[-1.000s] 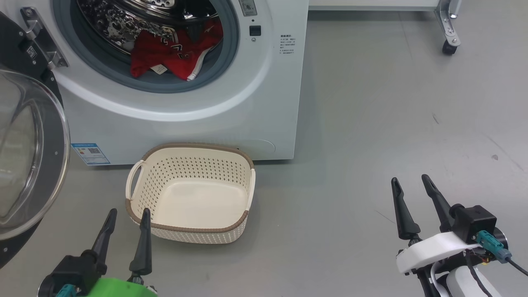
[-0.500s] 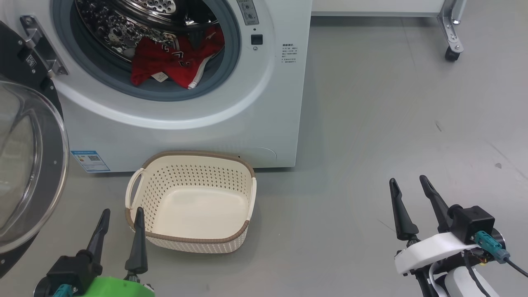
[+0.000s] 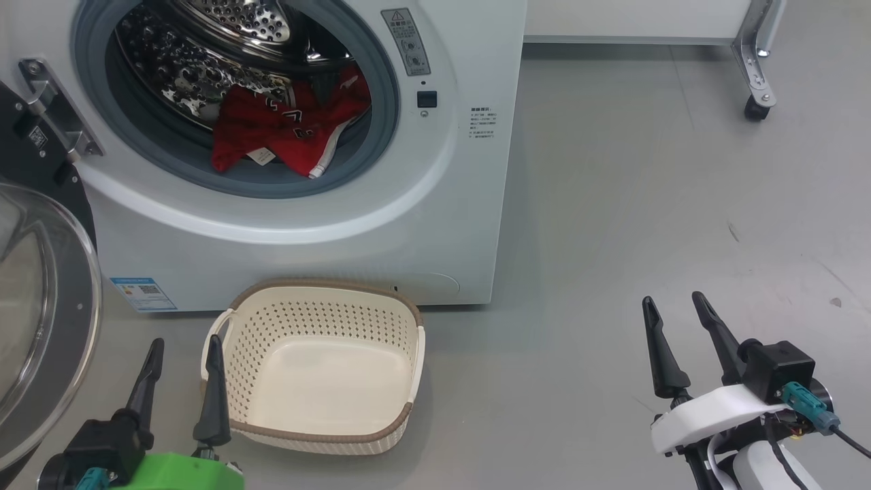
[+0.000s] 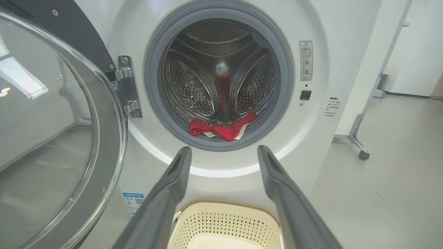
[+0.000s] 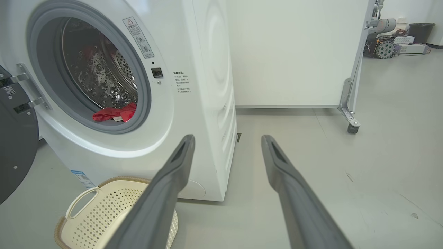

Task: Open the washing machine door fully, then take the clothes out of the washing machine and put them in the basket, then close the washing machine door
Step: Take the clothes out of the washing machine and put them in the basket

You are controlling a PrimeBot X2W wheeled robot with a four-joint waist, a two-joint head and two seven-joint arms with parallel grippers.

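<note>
Grey floor (image 3: 612,204), basket (image 3: 326,282) ready, door (image 3: 41,306) open. Send the left hand (image 3: 187,339) (spread and empty, like the right hand (image 3: 672,297)) to pinch the clothes (image 3: 286,133) centrally.

Looked like a robotics lab / test bay, not a home: washing machine (image 3: 435,224) sat straight on bare grey floor (image 3: 646,170), white partition (image 5: 294,52) on a caster (image 5: 352,128) beside it, robot gear w/ cables (image 5: 382,48) & black bin (image 5: 420,33) in far corner.
</note>
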